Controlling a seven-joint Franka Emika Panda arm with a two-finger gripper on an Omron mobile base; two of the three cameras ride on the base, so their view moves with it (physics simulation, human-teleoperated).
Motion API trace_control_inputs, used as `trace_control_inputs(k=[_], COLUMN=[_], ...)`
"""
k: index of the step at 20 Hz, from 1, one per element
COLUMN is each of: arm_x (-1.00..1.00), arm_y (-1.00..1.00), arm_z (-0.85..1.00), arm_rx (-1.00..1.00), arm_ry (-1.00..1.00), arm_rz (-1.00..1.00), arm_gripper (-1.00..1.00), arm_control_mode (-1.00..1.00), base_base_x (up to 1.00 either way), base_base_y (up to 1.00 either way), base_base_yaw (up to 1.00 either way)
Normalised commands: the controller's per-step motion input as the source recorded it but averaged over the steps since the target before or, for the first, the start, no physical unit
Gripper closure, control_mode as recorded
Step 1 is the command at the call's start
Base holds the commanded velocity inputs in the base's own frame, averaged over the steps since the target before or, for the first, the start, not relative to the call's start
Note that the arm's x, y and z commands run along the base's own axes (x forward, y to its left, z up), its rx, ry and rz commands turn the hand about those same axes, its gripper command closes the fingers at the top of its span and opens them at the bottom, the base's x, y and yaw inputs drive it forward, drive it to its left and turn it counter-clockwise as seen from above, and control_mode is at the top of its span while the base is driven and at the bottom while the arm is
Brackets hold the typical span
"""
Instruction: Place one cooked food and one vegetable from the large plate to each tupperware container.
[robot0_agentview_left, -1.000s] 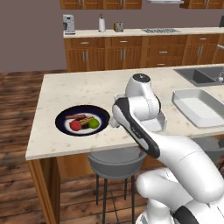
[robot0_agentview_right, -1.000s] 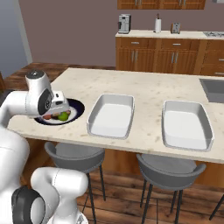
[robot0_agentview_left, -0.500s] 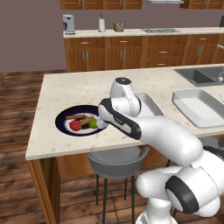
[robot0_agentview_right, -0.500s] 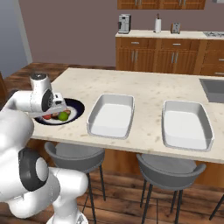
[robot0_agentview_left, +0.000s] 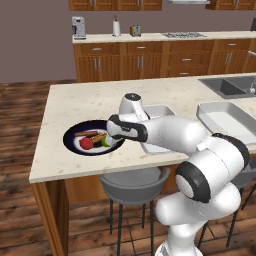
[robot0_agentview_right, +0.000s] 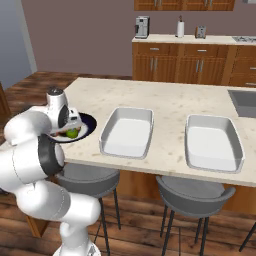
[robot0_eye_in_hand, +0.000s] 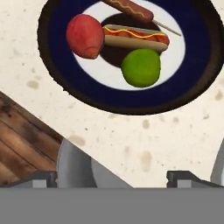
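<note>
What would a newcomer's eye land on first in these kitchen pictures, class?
The wide round plate with dark rim near the island counter's edge, holding a red round food, a green round one, a hot dog in a bun and a sausage on a stick. Beside it sit two white rectangular trays.

1. Left base view: behind-left, facing forward and down over the counter (robot0_agentview_left: 65, 102).
2. Right base view: behind-right, same counter (robot0_agentview_right: 165, 100).
3. Hand view: close above the large plate (robot0_eye_in_hand: 192, 74), shared by all views.

Grey stools (robot0_agentview_right: 192, 192) under the counter (robot0_agentview_right: 165, 102), sink (robot0_agentview_left: 230, 86), far cabinets (robot0_agentview_left: 145, 61).
</note>
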Motion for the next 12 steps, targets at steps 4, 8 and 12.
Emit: trace_control_inputs(k=[4, 8, 12], arm_x=[0.56, 0.51, 0.52], arm_y=[0.33, 0.26, 0.09], arm_z=[-0.26, -0.38, -0.28], arm_rx=[0.0, 0.0, 0.0], arm_ry=[0.13, 0.1, 0.0], arm_rz=[0.0, 0.0, 0.0], arm_gripper=[-1.0, -1.0, -1.0], arm_control_mode=[-1.0, -1.0, -1.0], base_base_x=[0.0, 0.0, 0.0], base_base_y=[0.0, 0.0, 0.0], base_base_yaw=[0.0, 0.0, 0.0])
